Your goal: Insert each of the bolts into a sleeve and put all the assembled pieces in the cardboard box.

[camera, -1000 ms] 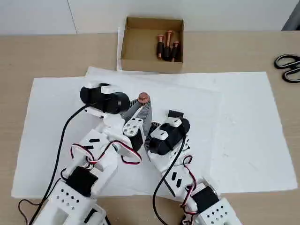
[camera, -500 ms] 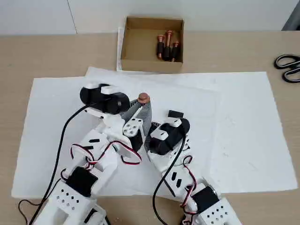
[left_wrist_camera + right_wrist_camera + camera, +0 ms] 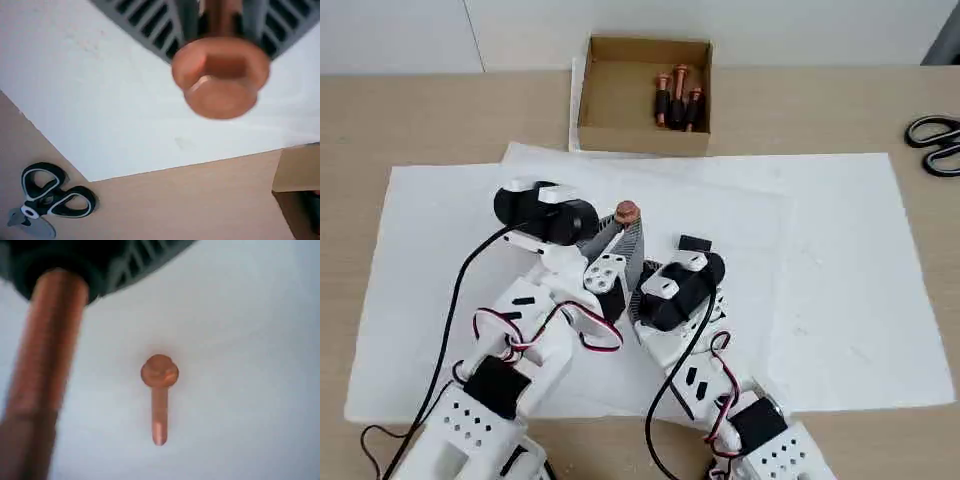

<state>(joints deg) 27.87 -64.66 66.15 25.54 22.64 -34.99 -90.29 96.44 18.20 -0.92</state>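
Left gripper [image 3: 624,228] clamped on upright copper bolt [image 3: 626,211]; right gripper [image 3: 100,260] seemingly closed round black sleeve [image 3: 20,271] on its shank; spare bolt [image 3: 159,395] lies on paper [image 3: 250,390].

Our left arm [image 3: 520,340] stood folded over from the near edge, elbow low and wrist [image 3: 545,212] raised. The left gripper [image 3: 623,228] angled across toward our right arm [image 3: 720,390]. Its grey fingers [image 3: 145,20] were clamped on a bolt [image 3: 220,80], whose head stuck out past the tips. The right arm leaned in from its own side, its wrist [image 3: 680,285] just beside the left gripper.
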